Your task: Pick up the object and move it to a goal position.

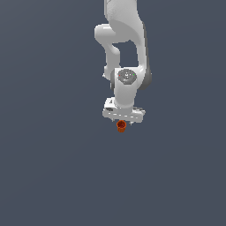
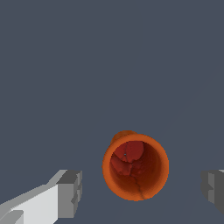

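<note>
Wrist view: the object [image 2: 135,167], a small orange-red cup with a darker hollow mouth, stands upright on the grey floor [image 2: 109,65] between my fingers [image 2: 70,192], touching neither. My gripper [image 2: 142,192] is spread wide, with clear gaps on both sides. In the exterior view the cup [image 1: 121,126] sits just beneath my gripper [image 1: 123,120]. Risk, as I judge it: the cup lies nearer one pad, so closing could nudge or tip it before the other pad arrives.
</note>
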You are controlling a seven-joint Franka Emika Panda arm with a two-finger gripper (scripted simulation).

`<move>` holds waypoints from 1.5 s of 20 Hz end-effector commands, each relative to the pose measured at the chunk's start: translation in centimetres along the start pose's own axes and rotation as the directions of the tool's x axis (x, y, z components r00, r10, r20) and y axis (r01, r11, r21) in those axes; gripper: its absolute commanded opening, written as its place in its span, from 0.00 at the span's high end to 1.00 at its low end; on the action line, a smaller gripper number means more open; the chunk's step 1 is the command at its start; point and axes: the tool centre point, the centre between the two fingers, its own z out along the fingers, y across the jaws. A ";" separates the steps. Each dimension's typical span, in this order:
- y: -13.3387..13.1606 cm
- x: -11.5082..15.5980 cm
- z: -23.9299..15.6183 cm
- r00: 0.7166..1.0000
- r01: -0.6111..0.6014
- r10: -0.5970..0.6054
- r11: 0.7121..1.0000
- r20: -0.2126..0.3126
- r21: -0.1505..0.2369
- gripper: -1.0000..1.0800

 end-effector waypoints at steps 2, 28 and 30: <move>0.0 0.0 0.1 1.000 -0.001 0.001 1.000 0.000 0.000 0.04; 0.0 -0.1 5.1 1.000 -0.004 0.004 1.000 -0.002 0.000 1.00; 0.0 0.0 5.0 1.000 -0.004 0.004 1.000 -0.002 0.000 1.00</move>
